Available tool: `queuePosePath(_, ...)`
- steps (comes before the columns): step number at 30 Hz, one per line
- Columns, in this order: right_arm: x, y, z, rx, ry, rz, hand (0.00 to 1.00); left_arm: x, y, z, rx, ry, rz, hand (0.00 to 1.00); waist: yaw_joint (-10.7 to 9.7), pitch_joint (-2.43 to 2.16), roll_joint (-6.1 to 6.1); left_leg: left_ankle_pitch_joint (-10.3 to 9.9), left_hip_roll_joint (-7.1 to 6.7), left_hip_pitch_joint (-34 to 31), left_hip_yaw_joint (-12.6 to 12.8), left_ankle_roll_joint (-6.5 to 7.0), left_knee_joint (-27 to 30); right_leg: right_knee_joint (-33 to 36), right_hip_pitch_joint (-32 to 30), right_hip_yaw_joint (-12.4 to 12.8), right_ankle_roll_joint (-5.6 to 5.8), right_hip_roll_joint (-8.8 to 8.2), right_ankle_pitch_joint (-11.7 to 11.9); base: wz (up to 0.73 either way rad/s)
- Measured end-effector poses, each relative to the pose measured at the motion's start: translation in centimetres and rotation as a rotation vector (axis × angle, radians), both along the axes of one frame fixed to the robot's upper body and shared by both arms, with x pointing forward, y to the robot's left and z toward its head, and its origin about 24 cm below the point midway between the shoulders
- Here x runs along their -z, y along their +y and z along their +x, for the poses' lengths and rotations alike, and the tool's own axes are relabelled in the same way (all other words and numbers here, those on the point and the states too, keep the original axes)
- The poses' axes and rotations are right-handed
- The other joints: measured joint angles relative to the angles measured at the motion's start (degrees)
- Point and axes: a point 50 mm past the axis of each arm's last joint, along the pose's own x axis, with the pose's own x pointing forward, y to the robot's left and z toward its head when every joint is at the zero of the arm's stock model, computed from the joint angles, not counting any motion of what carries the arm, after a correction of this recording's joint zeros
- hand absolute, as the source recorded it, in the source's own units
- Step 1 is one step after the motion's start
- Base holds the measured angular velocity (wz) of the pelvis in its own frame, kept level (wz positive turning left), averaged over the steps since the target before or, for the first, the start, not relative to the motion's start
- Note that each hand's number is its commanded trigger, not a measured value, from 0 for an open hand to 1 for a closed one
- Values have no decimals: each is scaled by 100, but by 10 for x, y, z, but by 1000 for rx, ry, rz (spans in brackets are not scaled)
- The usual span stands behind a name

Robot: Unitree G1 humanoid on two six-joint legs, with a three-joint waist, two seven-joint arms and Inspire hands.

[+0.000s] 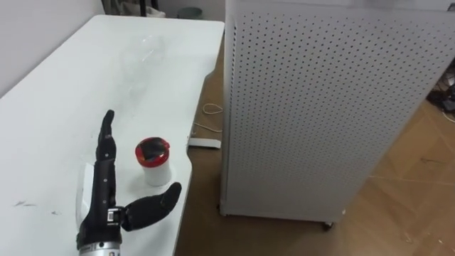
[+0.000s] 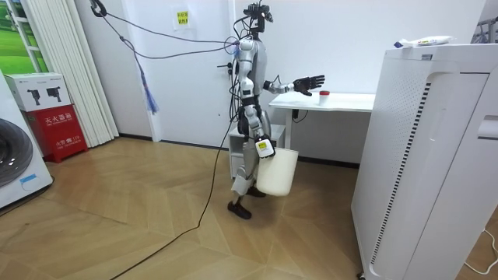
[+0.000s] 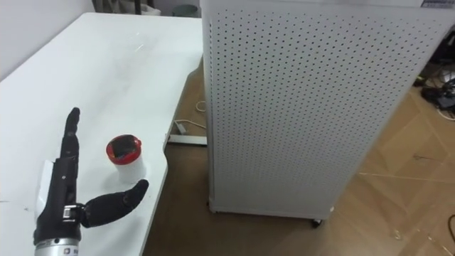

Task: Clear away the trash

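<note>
The glossy black, segmented left hand (image 1: 105, 203) has slim fingers built of short hard links and a thicker, rounded thumb. Just below the roots of the fingers sits a small white square mark, and below that a ribbed silver metal wrist ring. In the room view the body is silver-grey with black joints. Dark cables rise from its shoulders, and one black cable trails over the floor.

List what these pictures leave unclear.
Cup contents: something dark inside the red-rimmed cup, too small, eye views.
Clear item farther along the table: see-through, washed out against white.
Right hand: room view, too small to read its hold on the white bucket.
</note>
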Motion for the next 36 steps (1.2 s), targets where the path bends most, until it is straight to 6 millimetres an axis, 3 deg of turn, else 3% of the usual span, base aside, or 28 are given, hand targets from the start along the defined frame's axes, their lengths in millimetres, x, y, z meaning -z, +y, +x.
queuePosePath(7, 0, 2, 1, -5, -8, 4, 100, 8, 3, -2, -21, 35, -37, 0, 21, 1, 23, 0, 15, 36, 7, 0, -10, -14, 7, 18, -4, 20, 39, 0)
queuePosePath(12, 0, 2, -1, -5, -1, 6, 100, 17, 11, -5, -73, 75, -162, 0, 17, -13, 79, 15, 20, 85, 7, -20, -93, -21, 13, 42, -12, 32, 49, 0)
queuePosePath(20, 0, 3, -1, -13, 0, 12, 100, 33, 22, -10, -155, 138, -342, 0, 14, -4, 60, 25, 27, 198, 7, -35, -127, -33, 109, 79, -13, 44, 48, -1)
queuePosePath(29, 1, 5, -2, -12, 6, 13, 100, 35, 24, -7, -173, 145, -390, 0, 1, 43, 33, 22, 64, 288, 69, -39, -149, -24, 175, 90, -37, 65, 65, -2)
queuePosePath(36, 1, 6, -1, -7, 4, 17, 100, 37, 25, -4, -178, 150, -392, 0, -39, 36, 52, 25, 79, 291, 85, -44, -138, -29, 179, 95, -50, 78, 72, 0)
